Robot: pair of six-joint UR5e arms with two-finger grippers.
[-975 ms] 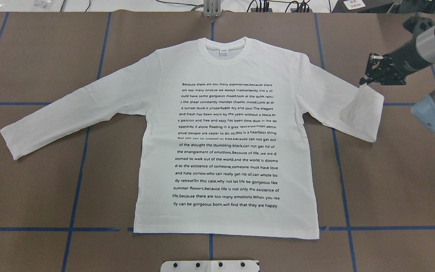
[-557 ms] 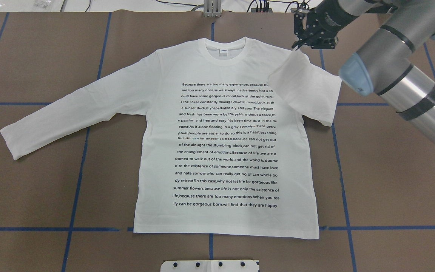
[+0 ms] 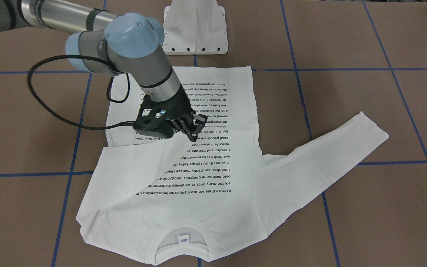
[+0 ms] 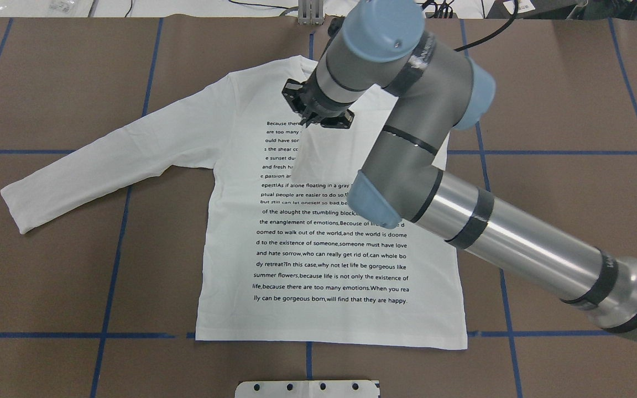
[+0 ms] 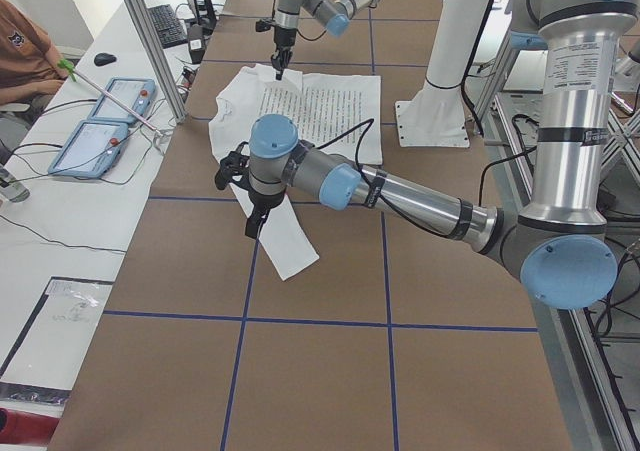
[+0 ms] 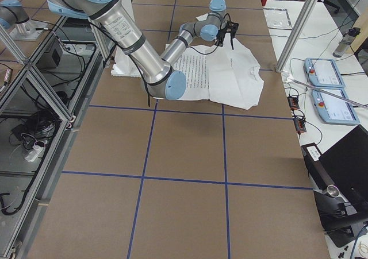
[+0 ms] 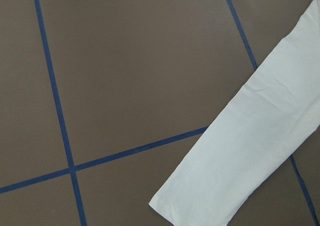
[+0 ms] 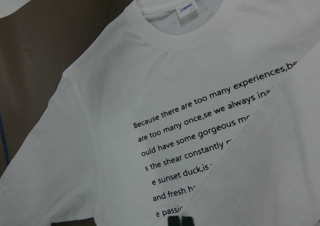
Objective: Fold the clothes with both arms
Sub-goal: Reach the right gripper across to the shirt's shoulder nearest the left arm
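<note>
At the bottom edge of the overhead view there is a white base plate (image 4: 307, 388) with a row of small dark holes. Just above it begins the table (image 4: 47, 276), matte brown and crossed by thin blue tape lines (image 4: 114, 249) that make large rectangles.

The white T-shirt (image 4: 329, 320) lies flat in the middle of the frame, print side up, with the straight hem toward the bottom. Its cloth is smooth and soft, with only slight creases. Many lines of small black text fill the chest.

The left sleeve (image 4: 103, 160) is stretched out to the left of the frame. The right sleeve (image 4: 329, 160) is folded diagonally over the chest (it covers the ends of the upper text lines).

The right arm (image 4: 517, 243), a shiny metal tube with light-blue round caps, comes in from the lower right. The right gripper (image 4: 310, 119) is closed on the end of the folded sleeve; its black fingertips (image 8: 175, 221) stand pressed together.

Further up are the ribbed round collar (image 8: 175, 40) and a small neck label (image 8: 187, 9).

In the left side view the left gripper (image 5: 255, 216) hangs over the left cuff; its jaws are open.
</note>
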